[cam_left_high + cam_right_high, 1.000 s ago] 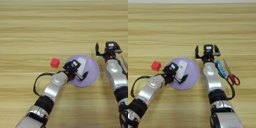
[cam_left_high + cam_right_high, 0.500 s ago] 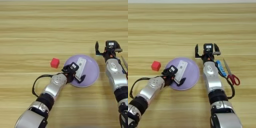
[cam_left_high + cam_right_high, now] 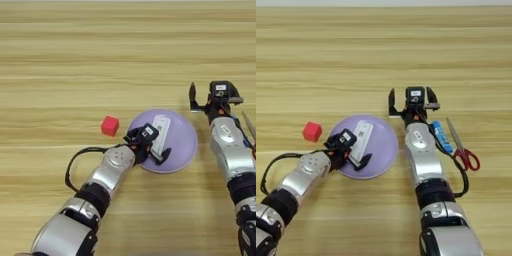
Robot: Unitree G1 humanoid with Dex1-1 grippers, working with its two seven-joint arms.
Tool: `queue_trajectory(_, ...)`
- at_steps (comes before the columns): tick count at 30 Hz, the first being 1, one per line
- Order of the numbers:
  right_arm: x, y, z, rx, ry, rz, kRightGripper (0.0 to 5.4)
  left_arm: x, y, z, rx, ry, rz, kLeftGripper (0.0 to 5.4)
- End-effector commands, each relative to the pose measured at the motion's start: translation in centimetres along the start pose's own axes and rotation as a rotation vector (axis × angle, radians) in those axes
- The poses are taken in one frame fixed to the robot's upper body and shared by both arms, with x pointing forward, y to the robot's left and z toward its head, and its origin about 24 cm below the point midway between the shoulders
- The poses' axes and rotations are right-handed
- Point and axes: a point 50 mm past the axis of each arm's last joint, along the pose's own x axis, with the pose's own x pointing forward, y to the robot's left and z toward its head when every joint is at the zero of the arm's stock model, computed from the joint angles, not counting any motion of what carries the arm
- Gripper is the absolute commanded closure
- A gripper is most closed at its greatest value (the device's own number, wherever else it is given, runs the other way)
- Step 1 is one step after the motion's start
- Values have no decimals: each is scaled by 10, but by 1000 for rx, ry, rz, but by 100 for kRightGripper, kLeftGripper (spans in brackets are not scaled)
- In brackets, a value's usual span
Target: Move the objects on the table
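The lavender plate (image 3: pixel 183 141) rests on the wooden table (image 3: pixel 75 65), and the white bar (image 3: pixel 160 130) lies flat on it, pointing away from me. My left gripper (image 3: pixel 148 146) is open at the plate's near-left rim. One finger (image 3: pixel 364 160) is by the bar's near end and the other is at the rim. The red cube (image 3: pixel 110 125) sits on the table just left of the plate. My right gripper (image 3: pixel 411 102) hangs open and holds nothing, beyond the plate's right side.
Scissors with red handles (image 3: pixel 464 151) and a blue pen (image 3: pixel 441 136) lie to the right of my right forearm. A black cable (image 3: pixel 75 162) loops out beside my left forearm.
My left gripper has moved down, still open, at the plate's near-left rim. The white bar still lies on the plate. The right arm has not moved.
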Motion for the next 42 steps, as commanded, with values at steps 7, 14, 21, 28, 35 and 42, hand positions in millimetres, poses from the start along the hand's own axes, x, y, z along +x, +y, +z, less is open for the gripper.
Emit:
queue_trajectory(7,-1,2,0,5,12,-3,3,-1,3,-9,11,46,13,0)
queue_trajectory(14,-1,2,0,4,11,-3,0,-1,3,-10,21,54,14,32)
queue_trajectory(21,-1,2,0,3,9,-3,0,-1,3,-10,28,54,10,97)
queue_trajectory(28,-1,1,0,2,8,-3,0,-1,3,-10,25,50,15,163)
queue_trajectory(35,-1,1,0,2,7,-4,0,-1,4,-9,24,46,19,223)
queue_trajectory(42,-1,1,0,2,7,-3,0,-1,5,-8,23,40,23,256)
